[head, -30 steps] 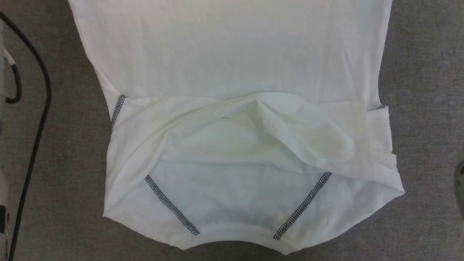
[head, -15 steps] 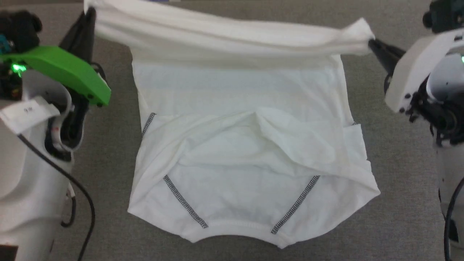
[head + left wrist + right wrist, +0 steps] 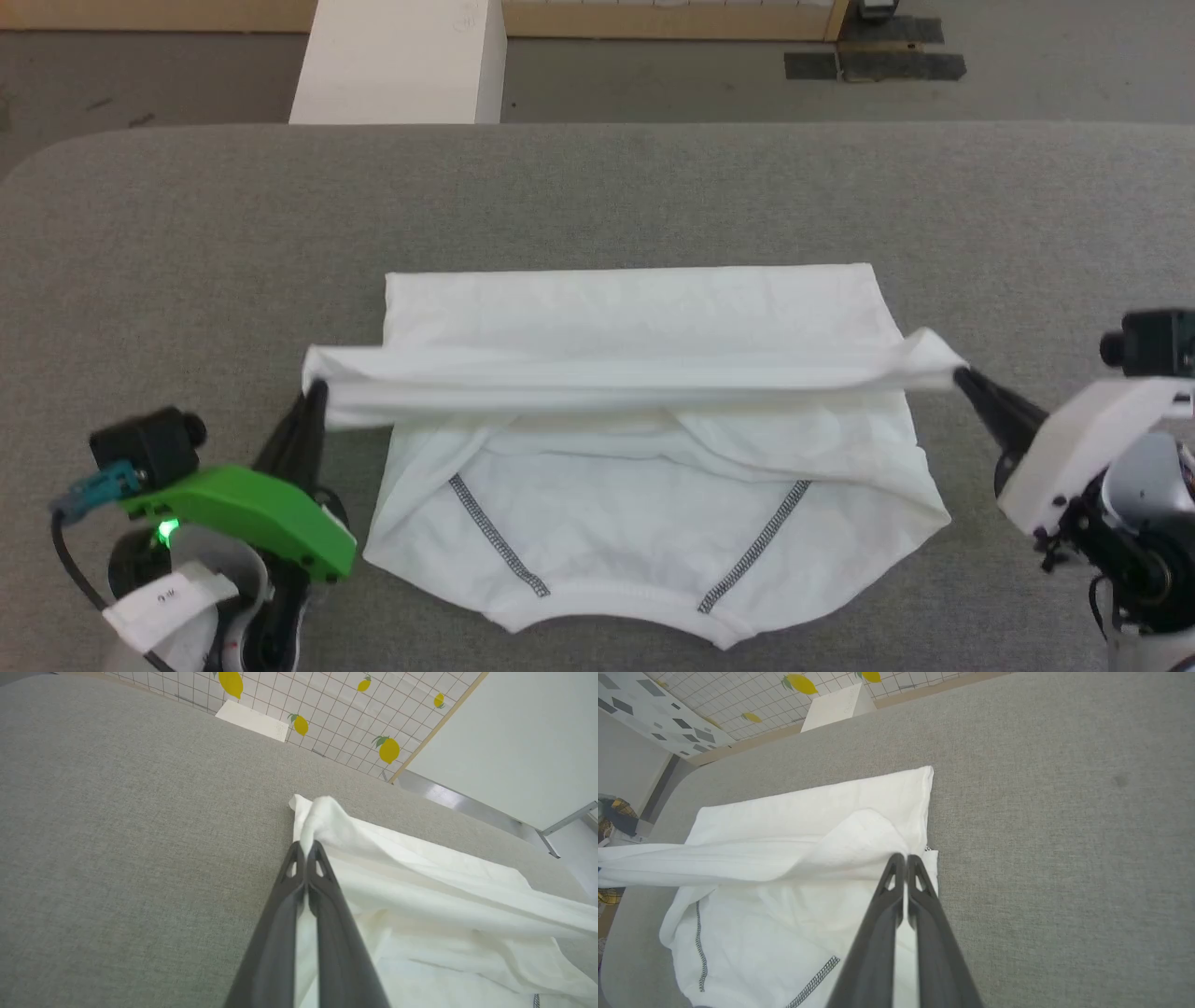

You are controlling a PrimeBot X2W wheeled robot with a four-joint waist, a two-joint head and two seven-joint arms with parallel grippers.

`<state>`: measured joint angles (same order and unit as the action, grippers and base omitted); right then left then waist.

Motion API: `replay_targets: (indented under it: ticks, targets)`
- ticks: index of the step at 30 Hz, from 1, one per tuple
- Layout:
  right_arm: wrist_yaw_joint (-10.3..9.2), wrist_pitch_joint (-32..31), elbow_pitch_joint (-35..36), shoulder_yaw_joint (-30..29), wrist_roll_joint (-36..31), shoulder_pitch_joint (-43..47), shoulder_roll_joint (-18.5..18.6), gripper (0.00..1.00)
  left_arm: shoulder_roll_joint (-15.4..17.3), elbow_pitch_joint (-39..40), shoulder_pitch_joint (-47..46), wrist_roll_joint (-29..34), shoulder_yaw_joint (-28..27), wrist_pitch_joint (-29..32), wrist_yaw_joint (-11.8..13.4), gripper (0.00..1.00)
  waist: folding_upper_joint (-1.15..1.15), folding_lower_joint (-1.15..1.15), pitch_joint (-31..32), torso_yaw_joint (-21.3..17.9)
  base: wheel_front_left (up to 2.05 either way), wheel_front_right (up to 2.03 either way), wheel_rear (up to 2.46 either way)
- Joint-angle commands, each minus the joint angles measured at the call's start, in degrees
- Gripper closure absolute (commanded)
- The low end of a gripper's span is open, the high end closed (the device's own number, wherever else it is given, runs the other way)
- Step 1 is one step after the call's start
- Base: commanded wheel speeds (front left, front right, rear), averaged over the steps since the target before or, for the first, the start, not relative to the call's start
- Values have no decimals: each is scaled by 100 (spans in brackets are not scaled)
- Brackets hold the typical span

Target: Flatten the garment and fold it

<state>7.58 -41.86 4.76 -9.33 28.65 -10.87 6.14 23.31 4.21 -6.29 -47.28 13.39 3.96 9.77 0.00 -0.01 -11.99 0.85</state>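
My left claw point(image 3: 313, 392) and right claw point(image 3: 962, 376) each pinch a corner of the garment point(image 3: 635, 308), stretched taut above its own body on the counter point(image 3: 187, 233), and uneven pulling may slip the thin cloth free or skew the fold.

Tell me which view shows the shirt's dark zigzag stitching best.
The head view: both diagonal lines of zigzag stitching on the garment show plainly, running down to the collar. The right wrist view shows both at its lower left, one cut by the bottom edge. The left wrist view catches a speck at its bottom edge.
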Motion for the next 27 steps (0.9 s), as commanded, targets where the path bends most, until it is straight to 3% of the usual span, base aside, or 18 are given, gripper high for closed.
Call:
replay_targets:
  ticks: [1,10,20,21,22,23,24,27]
  targets:
    - [-9,-3,55,-87,-35,172,-50,100,-20,27,170,-71,-18,10,68,100,0,1,70,15,0,0,0]
    - [-9,-109,-2,-293,-233,1116,-263,100,20,-64,1016,-182,142,389,402,100,0,1,220,51,0,0,0]
    - [-9,-349,-396,-154,-479,1650,-311,100,37,-519,1085,-134,472,872,583,100,0,1,379,66,0,0,0]
    - [-9,-402,-420,-129,-476,1670,-313,84,29,-554,1076,-149,479,912,604,100,0,1,385,61,0,0,0]
    - [-9,-452,-424,-87,-462,1691,-314,30,7,-585,1068,-183,474,944,623,93,0,1,396,57,0,0,0]
    - [-9,-453,-406,-75,-469,1699,-315,0,-7,-606,1065,-216,472,980,633,47,0,1,404,51,0,0,0]
    - [-9,-454,-379,-66,-477,1706,-316,0,1,-623,1058,-221,479,1020,653,0,0,1,410,44,0,0,0]
    - [-9,-478,-209,-81,-418,1725,-318,0,50,-566,1098,-302,439,1158,715,0,0,1,444,27,0,0,0]
